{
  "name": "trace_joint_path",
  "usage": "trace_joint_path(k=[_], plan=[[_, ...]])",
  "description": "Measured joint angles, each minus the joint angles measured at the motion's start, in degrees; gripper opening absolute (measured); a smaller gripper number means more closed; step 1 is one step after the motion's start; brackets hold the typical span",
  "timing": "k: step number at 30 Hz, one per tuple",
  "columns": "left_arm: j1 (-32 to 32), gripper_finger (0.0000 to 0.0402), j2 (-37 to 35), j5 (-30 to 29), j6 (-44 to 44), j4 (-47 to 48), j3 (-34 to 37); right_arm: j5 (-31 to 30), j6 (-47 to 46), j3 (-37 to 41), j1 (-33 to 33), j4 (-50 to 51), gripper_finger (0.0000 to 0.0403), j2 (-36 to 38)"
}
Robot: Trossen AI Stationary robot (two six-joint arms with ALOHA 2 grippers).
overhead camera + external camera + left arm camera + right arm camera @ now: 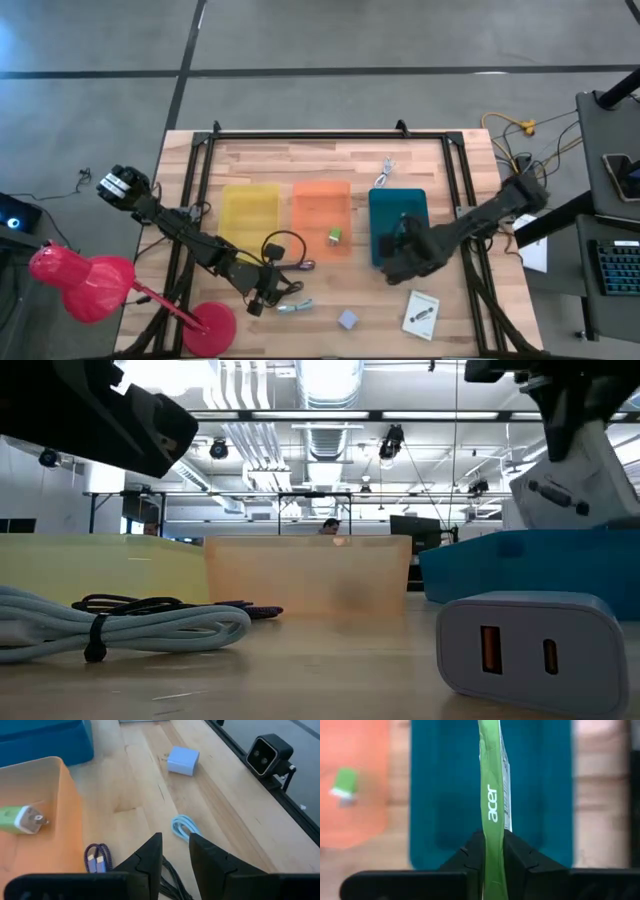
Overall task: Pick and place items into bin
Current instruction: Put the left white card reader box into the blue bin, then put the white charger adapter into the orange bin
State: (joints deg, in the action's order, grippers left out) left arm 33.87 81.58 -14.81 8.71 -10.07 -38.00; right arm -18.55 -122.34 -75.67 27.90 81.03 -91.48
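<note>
Right pincer [493, 851] clenched on green-edged Acer card [492, 795], held edge-up over teal bin [398, 222]. Advise lowering inside the walls, then releasing squarely. Left pincer [175, 851] slightly parted, empty, over light-blue cable [184, 827]. Green charger [335, 236] already in orange bin [320, 200]; lavender charger [348, 320] at 6 o'clock on worktop [420, 160].

My bench sits in an open industrial lab: exposed ceiling ducts [325, 400], strip lights, monitors [415, 525] on far desks, polished concrete floor [330, 35], a keyboard [612, 268] on the side cart beside my wooden table [330, 160].
</note>
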Motion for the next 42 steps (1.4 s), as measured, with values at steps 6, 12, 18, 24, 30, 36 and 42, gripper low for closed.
trace_joint_path(k=[6,12,18,24,30,36,42], plan=[[-0.69,0.0082,0.0,-0.37,1.75,-0.44,-0.48,-5.63,-0.42,9.67,-0.51,-10.26,0.0089,4.86],[-1.03,0.0082,0.0,-0.41,4.53,-0.02,-0.28,-6.37,-4.34,13.57,-0.49,-11.24,0.0163,7.83],[-1.03,0.0082,0.02,-0.37,4.54,-0.2,-0.75,-3.87,5.28,10.51,1.05,-8.15,0.021,8.81],[-2.51,0.0082,0.02,7.71,8.43,-2.48,-1.85,9.64,12.45,2.66,5.73,-0.81,0.0194,5.68],[-5.26,0.0082,0.13,11.85,10.44,-4.92,-4.93,28.11,11.34,0.74,15.02,-7.63,0.0115,1.38],[-6.67,0.0082,0.13,12.01,10.01,-4.9,-6.74,37.6,5.94,-0.95,23.98,-13.61,0.0034,-6.13],[-7.26,0.0082,4.41,17.0,10.49,-3.81,-6.94,37.84,2.62,-1.86,26.56,-21.56,0.0009,-11.61]])
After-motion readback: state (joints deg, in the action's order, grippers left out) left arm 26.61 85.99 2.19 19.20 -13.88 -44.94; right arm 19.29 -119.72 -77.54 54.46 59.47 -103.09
